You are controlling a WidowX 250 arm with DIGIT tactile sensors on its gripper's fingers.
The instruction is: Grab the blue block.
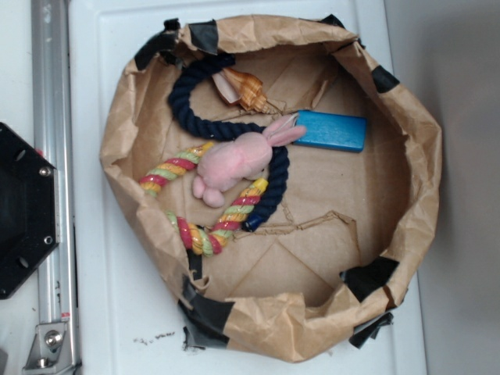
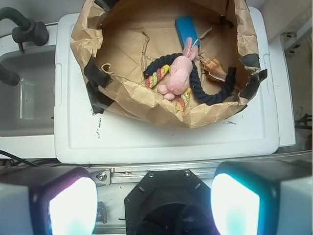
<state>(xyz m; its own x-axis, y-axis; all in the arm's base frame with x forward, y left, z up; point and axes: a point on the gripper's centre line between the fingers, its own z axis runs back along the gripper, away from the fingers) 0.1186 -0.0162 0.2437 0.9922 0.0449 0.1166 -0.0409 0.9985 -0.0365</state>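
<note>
A white plastic lid (image 1: 117, 312) forms the work surface, and on it sits a round nest of crumpled brown paper (image 1: 406, 172) whose rim is patched with strips of black tape (image 1: 367, 277). Inside the nest, a dark navy rope ring (image 1: 183, 98) curves from the upper left around to the middle, and a striped rope of red, yellow and green (image 1: 187, 230) bends beneath it at the lower left. A pink plush bunny (image 1: 234, 164) lies across both ropes, its ears reaching right until they touch the blue block (image 1: 332, 130). That block lies flat on the paper floor in the upper right part of the nest, long side running left to right, with nothing gripping it. Just above the bunny, a small brown shell (image 1: 246, 90) rests against the navy rope. In the wrist view the gripper (image 2: 154, 205) hangs well back from the nest, over the black base, its two glowing fingers (image 2: 73, 205) spread wide apart and empty.
</note>
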